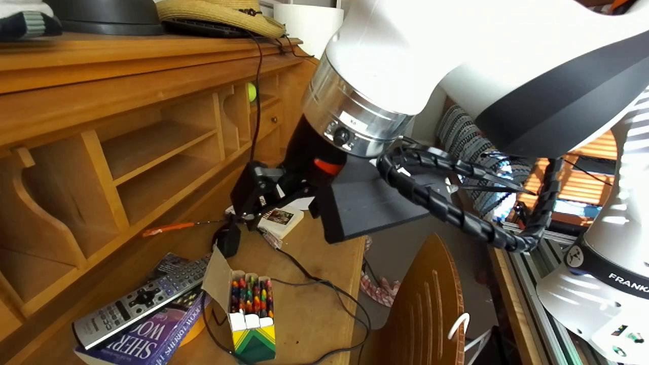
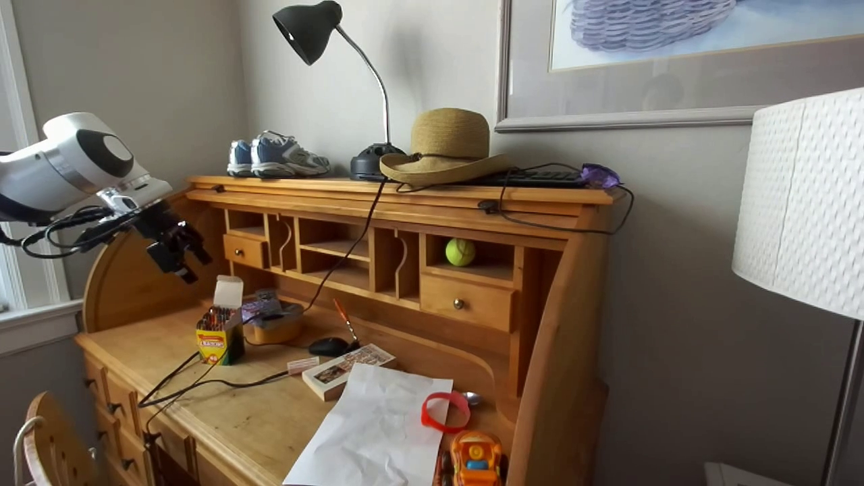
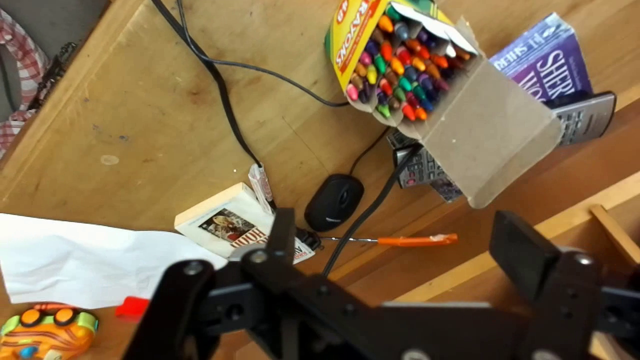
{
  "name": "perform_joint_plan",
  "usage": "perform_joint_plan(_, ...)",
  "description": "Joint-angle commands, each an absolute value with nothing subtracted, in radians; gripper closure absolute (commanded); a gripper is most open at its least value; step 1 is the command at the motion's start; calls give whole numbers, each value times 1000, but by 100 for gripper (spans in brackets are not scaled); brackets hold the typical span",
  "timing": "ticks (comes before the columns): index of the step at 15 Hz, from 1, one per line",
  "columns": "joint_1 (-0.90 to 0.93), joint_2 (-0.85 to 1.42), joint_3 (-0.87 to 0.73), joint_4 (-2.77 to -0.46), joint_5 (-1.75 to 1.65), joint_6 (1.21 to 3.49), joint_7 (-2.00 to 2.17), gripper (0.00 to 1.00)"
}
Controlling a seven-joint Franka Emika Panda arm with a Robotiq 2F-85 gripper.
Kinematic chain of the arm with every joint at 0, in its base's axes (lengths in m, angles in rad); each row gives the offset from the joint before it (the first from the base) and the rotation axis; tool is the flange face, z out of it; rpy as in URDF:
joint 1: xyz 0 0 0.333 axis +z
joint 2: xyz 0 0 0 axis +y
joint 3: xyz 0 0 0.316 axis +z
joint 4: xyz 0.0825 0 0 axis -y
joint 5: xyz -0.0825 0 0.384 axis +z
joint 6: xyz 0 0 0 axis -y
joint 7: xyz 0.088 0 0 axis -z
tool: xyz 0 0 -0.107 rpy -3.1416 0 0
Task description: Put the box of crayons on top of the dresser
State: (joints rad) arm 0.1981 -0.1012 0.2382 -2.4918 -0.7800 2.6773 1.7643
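A box of crayons [image 1: 253,337], its lid [image 3: 492,132] up, stood packed with colourful tips [image 3: 400,70] on the worktop [image 2: 263,418] of the dresser [image 2: 567,324], a tennis ball [image 2: 460,252] filling a cubbyhole [image 2: 496,256] partway, while overhead the hand [image 3: 400,242] angled downward, wide open and empty

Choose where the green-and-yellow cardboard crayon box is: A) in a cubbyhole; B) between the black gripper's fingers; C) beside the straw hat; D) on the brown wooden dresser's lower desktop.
D: an exterior view shows the crayon box on the desktop, apart from the gripper.
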Motion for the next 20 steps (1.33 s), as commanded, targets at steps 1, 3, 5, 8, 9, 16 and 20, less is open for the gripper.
perform_joint_plan(1,182,-27,218,-2423,-746,2653,1719,0)
perform_joint_plan(3,176,33,209,-2365,-729,2626,1692,0)
perform_joint_plan(5,175,96,204,-2301,-687,2616,1635,0)
perform_joint_plan(8,200,202,203,-2191,-560,2560,1457,0)
perform_joint_plan(9,208,229,201,-2160,-529,2548,1396,0)
perform_joint_plan(16,290,250,156,-2076,-526,2469,1315,0)
perform_joint_plan(20,301,270,155,-2050,-499,2455,1266,0)
